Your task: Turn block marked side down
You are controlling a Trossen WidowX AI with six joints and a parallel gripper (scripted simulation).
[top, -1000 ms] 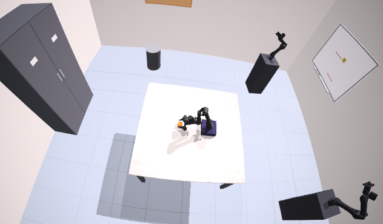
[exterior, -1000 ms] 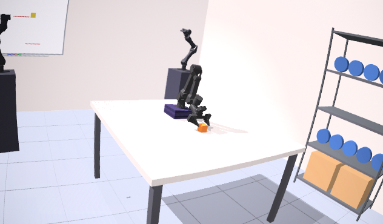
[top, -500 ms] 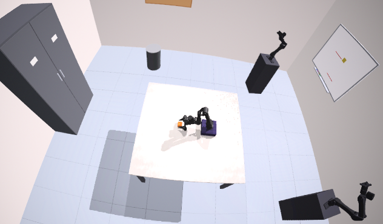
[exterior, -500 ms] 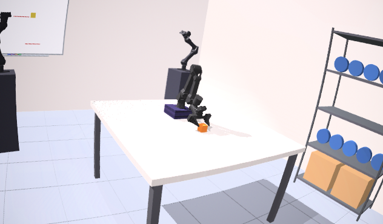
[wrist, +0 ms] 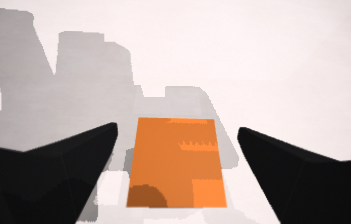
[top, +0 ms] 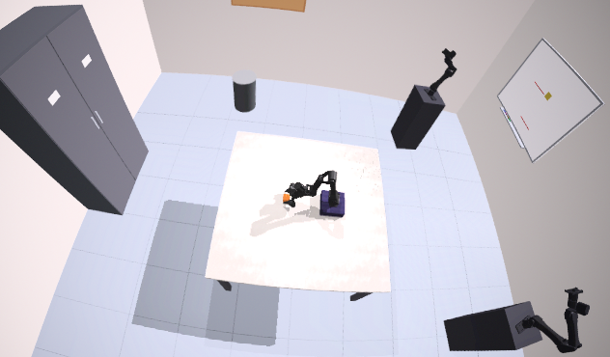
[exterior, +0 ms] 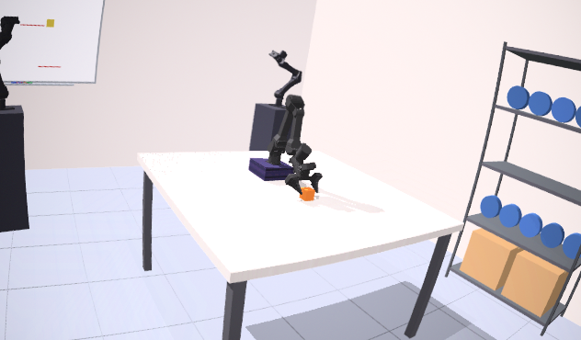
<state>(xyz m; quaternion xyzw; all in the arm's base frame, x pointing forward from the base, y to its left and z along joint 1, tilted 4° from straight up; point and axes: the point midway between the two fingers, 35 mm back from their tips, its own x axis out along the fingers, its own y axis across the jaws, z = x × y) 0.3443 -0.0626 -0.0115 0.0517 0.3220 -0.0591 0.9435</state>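
Observation:
An orange block [top: 286, 197] [exterior: 307, 195] [wrist: 177, 162] rests on the white table [top: 302, 251] [exterior: 246, 221]. In the wrist view only plain orange faces show; no marked side is visible. My gripper [top: 291, 198] [exterior: 303, 187] [wrist: 178, 130] is open, its two dark fingers standing wide on either side of the block with clear gaps, just above it. The arm reaches left from its purple base [top: 333, 203] [exterior: 270, 168].
The table's edges lie well away from the block. Off the table stand a grey cabinet [top: 61, 106], a dark bin [top: 244, 91], two other arms on pedestals [top: 418, 116] [top: 490, 328] and a shelf rack [exterior: 531, 184].

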